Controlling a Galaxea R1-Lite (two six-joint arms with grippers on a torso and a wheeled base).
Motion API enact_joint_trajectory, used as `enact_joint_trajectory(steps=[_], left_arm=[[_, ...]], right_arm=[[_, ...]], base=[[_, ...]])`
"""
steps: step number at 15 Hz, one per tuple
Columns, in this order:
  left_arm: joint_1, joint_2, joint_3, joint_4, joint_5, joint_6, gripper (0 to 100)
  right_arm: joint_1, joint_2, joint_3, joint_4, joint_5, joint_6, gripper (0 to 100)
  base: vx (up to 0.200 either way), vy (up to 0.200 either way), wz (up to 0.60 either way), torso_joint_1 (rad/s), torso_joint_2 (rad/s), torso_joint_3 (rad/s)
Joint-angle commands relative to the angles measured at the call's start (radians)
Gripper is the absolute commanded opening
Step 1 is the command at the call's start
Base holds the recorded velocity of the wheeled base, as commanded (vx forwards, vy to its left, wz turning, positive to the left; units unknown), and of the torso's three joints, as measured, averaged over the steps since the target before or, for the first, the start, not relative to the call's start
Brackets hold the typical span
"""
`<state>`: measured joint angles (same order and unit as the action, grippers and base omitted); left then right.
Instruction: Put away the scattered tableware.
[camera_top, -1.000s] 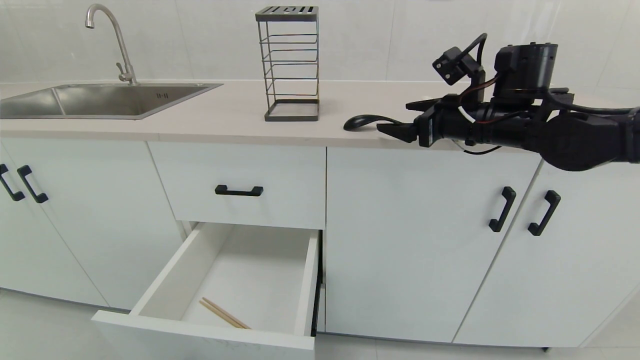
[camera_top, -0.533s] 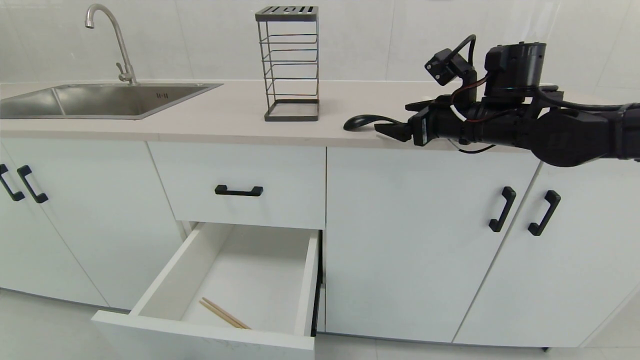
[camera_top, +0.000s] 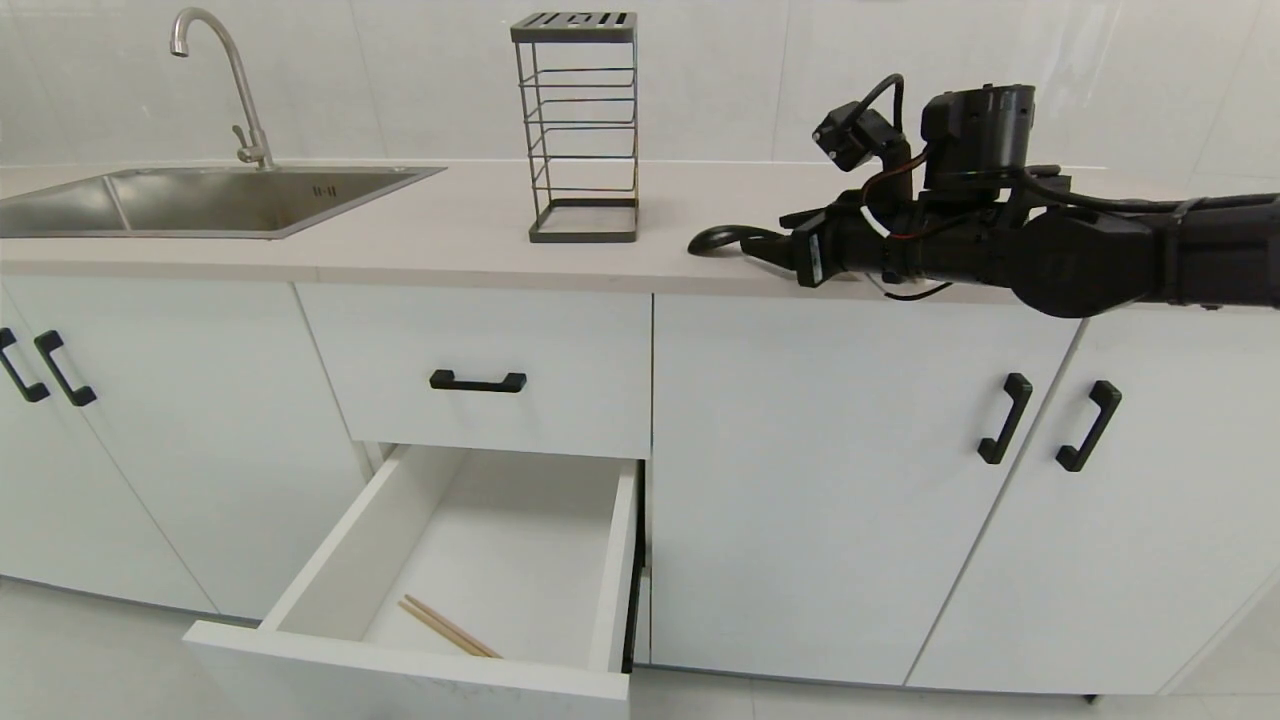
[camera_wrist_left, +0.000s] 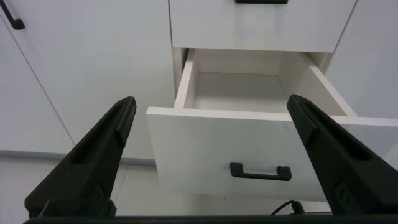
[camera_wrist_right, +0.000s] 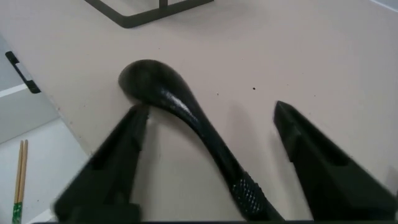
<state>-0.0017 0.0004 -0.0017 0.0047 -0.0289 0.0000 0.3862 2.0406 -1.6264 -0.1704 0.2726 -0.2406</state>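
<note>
1. Your counter (camera_top: 450, 232) carries the spoon near its front edge, to the right of the rack (camera_top: 582, 125).
2. Below it, the drawer (camera_top: 400, 662) stands pulled out.
3. Your right gripper (camera_top: 775, 238) sits low over the counter. Its jaws are spread wide on either side of the spoon's handle and clamp nothing. You cannot tell whether they touch it.
4. Your left gripper (camera_wrist_left: 211, 102) hangs before the drawer front, spread wide and empty.
5. The spoon (camera_top: 710, 243) is glossy black with a curved handle, its bowl toward the rack.
6. Two chopsticks (camera_top: 448, 627) lie side by side in the drawer's front.
7. Over the last second your right arm has slid left, so the fingers now flank the handle. The spoon has not moved.
</note>
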Motion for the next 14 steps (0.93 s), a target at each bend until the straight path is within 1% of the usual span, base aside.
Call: enact_joint_trajectory(steps=[1,4,10,14], left_arm=[[0.0,0.001,0.0,0.0,0.0,0.0,100],[0.0,0.001,0.0,0.0,0.0,0.0,100],[0.0,0.001,0.0,0.0,0.0,0.0,100],[0.0,0.001,0.0,0.0,0.0,0.0,100]], right_arm=[[0.003,0.021,-0.024,0.014,-0.012,0.0,0],[0.003,0.024,-0.07,0.02,-0.019,0.0,0],[0.01,-0.022,-0.082,0.02,-0.018,0.0,0],[0.076,-0.097,-0.082,0.022,-0.018,-0.002,0]], base=[[0.0,0.0,0.0,0.0,0.0,0.0],[0.0,0.0,0.0,0.0,0.0,0.0],[0.0,0.0,0.0,0.0,0.0,0.0],[0.0,0.0,0.0,0.0,0.0,0.0]])
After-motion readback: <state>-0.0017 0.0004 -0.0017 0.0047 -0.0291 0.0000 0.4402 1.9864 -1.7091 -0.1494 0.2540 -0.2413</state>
